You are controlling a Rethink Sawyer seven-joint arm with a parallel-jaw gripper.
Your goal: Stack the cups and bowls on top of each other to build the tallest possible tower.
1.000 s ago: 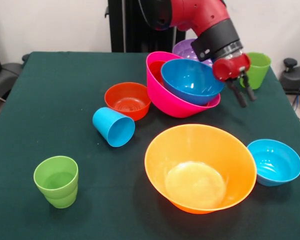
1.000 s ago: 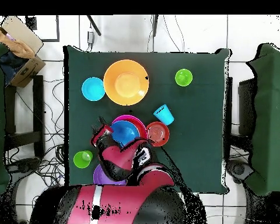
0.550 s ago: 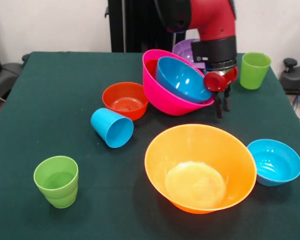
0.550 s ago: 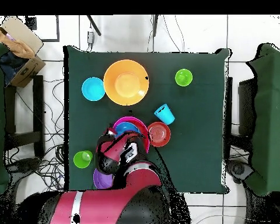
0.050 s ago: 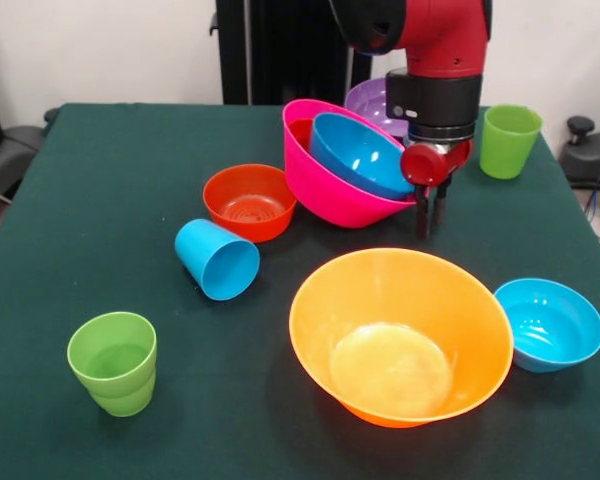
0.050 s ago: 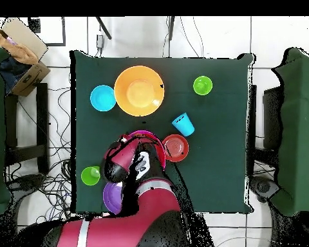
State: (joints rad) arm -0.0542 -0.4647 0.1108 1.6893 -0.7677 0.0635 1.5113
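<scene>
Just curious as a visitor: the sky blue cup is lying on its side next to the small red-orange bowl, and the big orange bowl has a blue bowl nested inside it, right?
Not quite. The sky blue cup does lie on its side beside the small red-orange bowl, but the big orange bowl is empty. The blue bowl is nested in the pink bowl, as the front view shows.

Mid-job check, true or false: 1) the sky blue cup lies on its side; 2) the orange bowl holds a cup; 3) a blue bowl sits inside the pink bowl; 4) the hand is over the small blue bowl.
1) The sky blue cup lies on its side: true.
2) The orange bowl holds a cup: false, it is empty.
3) A blue bowl sits inside the pink bowl: true.
4) The hand is over the small blue bowl: false, it hangs beside the pink bowl's rim.
</scene>
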